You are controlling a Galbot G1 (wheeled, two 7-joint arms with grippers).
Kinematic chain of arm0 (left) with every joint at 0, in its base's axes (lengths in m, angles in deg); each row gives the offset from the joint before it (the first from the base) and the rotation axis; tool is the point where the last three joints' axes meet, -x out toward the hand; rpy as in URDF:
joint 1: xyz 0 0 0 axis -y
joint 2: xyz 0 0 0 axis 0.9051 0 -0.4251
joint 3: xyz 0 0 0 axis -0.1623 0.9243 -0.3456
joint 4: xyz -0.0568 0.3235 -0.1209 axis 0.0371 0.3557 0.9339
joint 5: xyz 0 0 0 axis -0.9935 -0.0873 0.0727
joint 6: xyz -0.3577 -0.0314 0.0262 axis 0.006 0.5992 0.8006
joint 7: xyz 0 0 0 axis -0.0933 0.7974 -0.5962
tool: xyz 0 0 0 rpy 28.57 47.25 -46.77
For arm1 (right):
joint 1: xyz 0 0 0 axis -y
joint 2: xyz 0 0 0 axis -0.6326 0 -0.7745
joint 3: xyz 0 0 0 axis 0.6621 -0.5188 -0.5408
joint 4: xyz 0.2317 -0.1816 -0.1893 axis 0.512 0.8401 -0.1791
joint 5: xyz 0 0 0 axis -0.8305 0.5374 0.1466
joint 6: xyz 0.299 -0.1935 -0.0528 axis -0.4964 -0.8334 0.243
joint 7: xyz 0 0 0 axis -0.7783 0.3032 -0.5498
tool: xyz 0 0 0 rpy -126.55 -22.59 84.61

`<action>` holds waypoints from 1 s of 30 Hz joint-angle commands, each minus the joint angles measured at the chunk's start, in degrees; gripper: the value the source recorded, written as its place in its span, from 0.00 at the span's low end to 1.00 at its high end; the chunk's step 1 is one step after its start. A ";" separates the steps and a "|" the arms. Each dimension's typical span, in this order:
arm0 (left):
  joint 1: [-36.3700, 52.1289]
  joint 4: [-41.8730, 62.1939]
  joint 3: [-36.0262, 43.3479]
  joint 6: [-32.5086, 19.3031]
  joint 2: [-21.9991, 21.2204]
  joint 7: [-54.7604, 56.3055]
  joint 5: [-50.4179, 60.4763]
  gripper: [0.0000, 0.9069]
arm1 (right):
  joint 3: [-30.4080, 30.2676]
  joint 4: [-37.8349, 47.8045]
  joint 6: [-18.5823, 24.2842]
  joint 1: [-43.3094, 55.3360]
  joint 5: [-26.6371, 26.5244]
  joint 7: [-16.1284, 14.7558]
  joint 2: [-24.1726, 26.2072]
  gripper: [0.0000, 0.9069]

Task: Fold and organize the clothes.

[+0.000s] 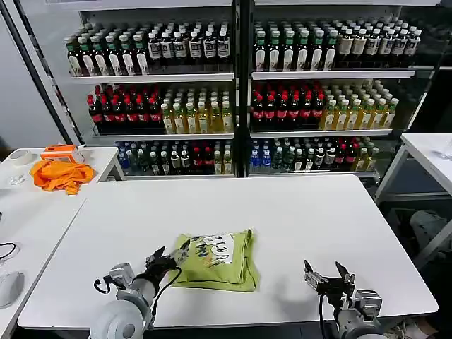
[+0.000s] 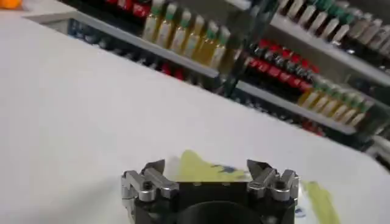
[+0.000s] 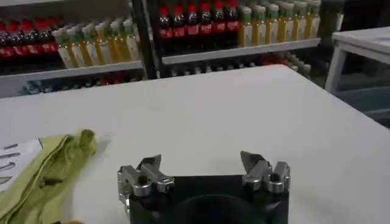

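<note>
- On the white table (image 1: 296, 212), near its front edge, lies the T-shirt (image 1: 215, 260), already folded into a small square pack, with a white printed patch (image 1: 212, 248) on its top face.
- The step in hand looks like the last tidying of the fold, so I judge the task almost finished; what remains is to make the pack flat and straight.
- To do it well, the left gripper (image 1: 171, 256) should close on the cloth layers at the near left corner only, low and gently, so the fold below does not open.
- The left gripper is at the left edge of the T-shirt with its fingers spread; I cannot tell if they touch the cloth.
- The right gripper (image 1: 328, 272) waits over bare table, well apart from the T-shirt on its right side, with fingers spread and nothing between them.
- The table surface is smooth and plain, so the cloth can slide if it is pushed from one side; a pull upward is safer than a push.
- Behind the table stand tall shelves (image 1: 240, 74) full of drink bottles (image 1: 282, 106) in rows.
- On a side table at the left lies an orange cloth (image 1: 60, 174), and a roll of tape (image 1: 21, 156) beside it.
</note>
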 commanded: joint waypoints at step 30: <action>1.87 5.49 -1.50 -4.35 -7.45 -3.68 -19.36 0.21 | 1.92 -3.18 -0.37 -3.12 -0.36 0.58 -0.06 1.00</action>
